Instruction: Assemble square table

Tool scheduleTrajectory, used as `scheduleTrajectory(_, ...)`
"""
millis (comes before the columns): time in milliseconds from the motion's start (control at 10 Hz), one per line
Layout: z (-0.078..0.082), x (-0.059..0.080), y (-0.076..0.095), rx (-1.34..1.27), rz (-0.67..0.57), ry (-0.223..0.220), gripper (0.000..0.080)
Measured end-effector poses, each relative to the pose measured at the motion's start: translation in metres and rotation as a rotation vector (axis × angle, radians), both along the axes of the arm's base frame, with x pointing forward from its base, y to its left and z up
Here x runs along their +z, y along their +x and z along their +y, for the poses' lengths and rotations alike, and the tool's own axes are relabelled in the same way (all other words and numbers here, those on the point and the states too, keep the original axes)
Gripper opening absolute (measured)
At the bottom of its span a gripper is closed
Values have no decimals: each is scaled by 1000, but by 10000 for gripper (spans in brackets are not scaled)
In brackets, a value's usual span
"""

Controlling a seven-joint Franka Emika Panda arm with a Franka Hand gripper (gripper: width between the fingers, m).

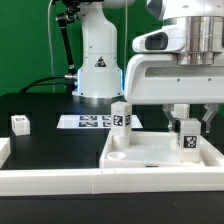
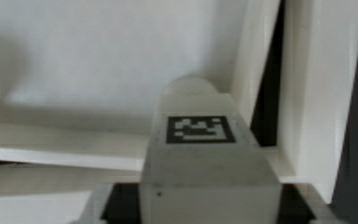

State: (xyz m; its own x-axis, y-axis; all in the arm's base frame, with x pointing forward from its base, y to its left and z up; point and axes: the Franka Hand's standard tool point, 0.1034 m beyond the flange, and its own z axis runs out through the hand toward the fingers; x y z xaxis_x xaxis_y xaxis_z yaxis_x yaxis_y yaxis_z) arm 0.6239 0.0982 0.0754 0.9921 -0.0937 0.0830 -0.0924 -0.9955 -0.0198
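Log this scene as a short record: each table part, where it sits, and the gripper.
slab: square slab flat, rim up, behind the border wall
first leg: first leg upright on the slab, exterior view's right
second leg: second leg upright at the slab's far corner; on or behind it unclear
third leg: third leg alone on the black table, exterior view's left
fourth leg: behind the gripper, partly hidden
gripper: gripper over the first leg, fingers either side; grip unclear
marker board: marker board flat behind
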Motion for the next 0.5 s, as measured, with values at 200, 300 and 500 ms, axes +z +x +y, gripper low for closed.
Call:
scheduleTrajectory(200, 0, 0, 0, -54, 1, 6, 289)
scheduleTrajectory(300, -1, 0, 0, -173, 2, 18, 289)
scheduleTrajectory(500, -6, 0, 0, -420, 6, 33, 289)
